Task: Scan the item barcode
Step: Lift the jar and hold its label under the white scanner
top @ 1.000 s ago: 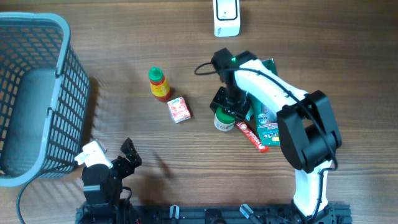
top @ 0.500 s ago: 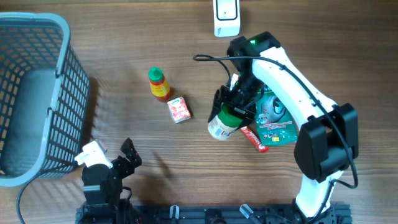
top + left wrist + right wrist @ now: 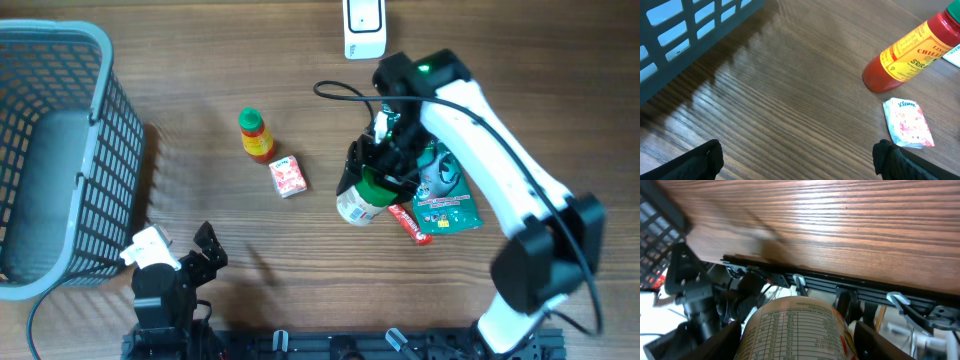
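Observation:
The item is a jar (image 3: 360, 203) with a green lid and a white printed label. It hangs tilted above the table, its base toward the front, and my right gripper (image 3: 378, 178) is shut on it. In the right wrist view the jar's nutrition table (image 3: 797, 327) fills the space between the fingers (image 3: 722, 342); no barcode shows there. A white scanner (image 3: 364, 28) stands at the far edge, apart from the jar. My left gripper (image 3: 205, 250) rests near the front left, open, and nothing lies between its fingertips (image 3: 705, 157).
A blue-grey basket (image 3: 60, 150) fills the left side. A red sriracha bottle (image 3: 255, 135) and a small tissue packet (image 3: 287, 177) lie left of the jar. A green packet (image 3: 440, 195) and a red stick pack (image 3: 408, 222) lie under the right arm.
My right gripper has lifted the jar off the table and tipped it, uncovering the green packet. The right arm's elbow swung to the right. The left arm stayed still.

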Available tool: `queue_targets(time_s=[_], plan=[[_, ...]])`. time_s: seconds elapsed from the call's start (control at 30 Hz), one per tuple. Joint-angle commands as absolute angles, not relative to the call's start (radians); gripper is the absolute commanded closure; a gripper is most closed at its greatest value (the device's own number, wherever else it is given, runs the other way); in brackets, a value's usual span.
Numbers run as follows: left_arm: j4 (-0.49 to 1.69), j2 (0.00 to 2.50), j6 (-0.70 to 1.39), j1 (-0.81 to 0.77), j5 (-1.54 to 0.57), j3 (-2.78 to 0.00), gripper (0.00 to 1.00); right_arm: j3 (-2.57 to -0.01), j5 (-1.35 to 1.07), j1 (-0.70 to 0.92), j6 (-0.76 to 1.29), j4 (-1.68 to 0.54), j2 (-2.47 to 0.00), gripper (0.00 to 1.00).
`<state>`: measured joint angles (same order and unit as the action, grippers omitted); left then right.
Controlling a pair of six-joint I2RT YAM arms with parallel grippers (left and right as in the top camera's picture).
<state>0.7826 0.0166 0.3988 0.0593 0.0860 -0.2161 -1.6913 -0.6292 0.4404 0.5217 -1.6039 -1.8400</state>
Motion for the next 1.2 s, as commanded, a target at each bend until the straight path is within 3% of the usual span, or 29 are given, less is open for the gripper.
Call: queue_targets(time_s=[0.0,0.1,0.2,0.3,0.47,0.7,0.93,1.17], plan=[[0.783,0.015,0.398,0.06,0.103,-0.211,0.0,-1.709,-0.456,0.446,0.595,-1.603,-1.666,0.55],[0.783,0.015,0.398,0.06,0.103,-0.211,0.0,-1.709,-0.096,0.446,0.725,-1.493,-1.575,0.55],[0.783,0.015,0.398,0.06,0.103,-0.211,0.0,-1.703,0.117,0.446,0.741,-1.296,-1.568,0.56],[0.783,0.015,0.398,0.06,0.103,-0.211,0.0,-1.653,0.16,0.446,0.739,-1.091,-1.59,0.64],[0.783,0.015,0.398,0.06,0.103,-0.211,0.0,-1.592,0.336,0.446,0.688,-0.805,-1.687,0.64],[0.783,0.015,0.398,0.06,0.103,-0.211,0.0,-1.592,0.44,0.445,0.451,-0.329,-1.911,0.63],[0.783,0.015,0.398,0.06,0.103,-0.211,0.0,-1.593,0.514,0.445,0.155,0.295,-2.149,0.61],[0.783,0.015,0.398,0.06,0.103,-0.211,0.0,-1.603,0.427,0.388,0.148,0.627,-2.319,0.53]])
